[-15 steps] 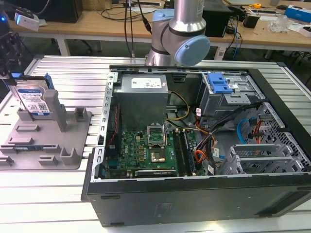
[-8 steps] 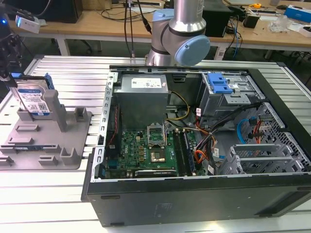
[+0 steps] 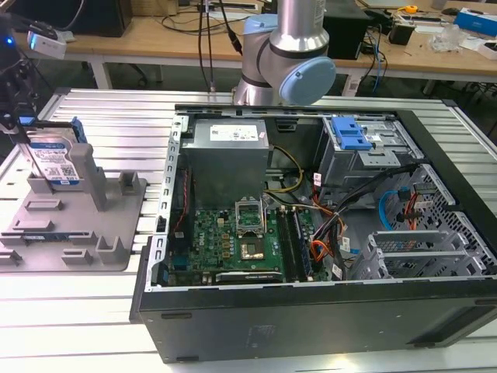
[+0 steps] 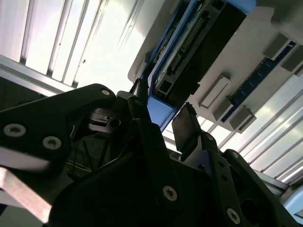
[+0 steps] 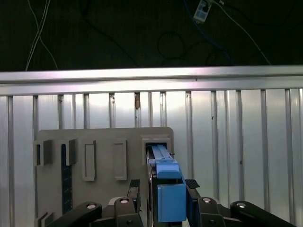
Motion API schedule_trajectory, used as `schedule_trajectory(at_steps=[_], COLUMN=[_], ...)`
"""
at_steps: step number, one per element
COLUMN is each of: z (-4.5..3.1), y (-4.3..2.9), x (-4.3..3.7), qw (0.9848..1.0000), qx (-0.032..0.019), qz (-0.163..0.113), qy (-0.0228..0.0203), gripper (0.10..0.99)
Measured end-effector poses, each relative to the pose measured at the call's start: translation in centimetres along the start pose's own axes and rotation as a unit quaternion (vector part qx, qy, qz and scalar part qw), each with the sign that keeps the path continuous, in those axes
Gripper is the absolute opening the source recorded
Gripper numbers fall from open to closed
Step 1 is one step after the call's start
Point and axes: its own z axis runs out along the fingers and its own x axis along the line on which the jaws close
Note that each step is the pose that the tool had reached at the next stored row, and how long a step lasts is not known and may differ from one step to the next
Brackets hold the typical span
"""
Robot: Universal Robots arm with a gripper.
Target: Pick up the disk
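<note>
Straddling the upright disk (image 5: 169, 196), gripper (image 5: 163, 183) spread

disk (image 3: 56, 162): 1 | grey stand (image 3: 116, 225): 1 | computer case (image 3: 311, 326): 1 | robot arm (image 3: 299, 39): 1 | end effector (image 5: 163, 185): 1

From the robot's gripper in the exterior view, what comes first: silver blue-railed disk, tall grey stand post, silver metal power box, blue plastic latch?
1. Silver blue-railed disk: at the gripper, exterior view's left.
2. Tall grey stand post: beside the disk.
3. Silver metal power box: inside the case.
4. Blue plastic latch: farthest, exterior view's right.
</note>
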Motion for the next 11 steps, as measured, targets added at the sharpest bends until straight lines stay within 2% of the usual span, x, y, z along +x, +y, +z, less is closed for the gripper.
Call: schedule_trajectory(at_steps=[11], z=[0.29], y=[-0.01], x=[-0.2], qw=[1.0], qx=[0.0], qz=[0.0], qy=[0.0001], gripper=[0.482])
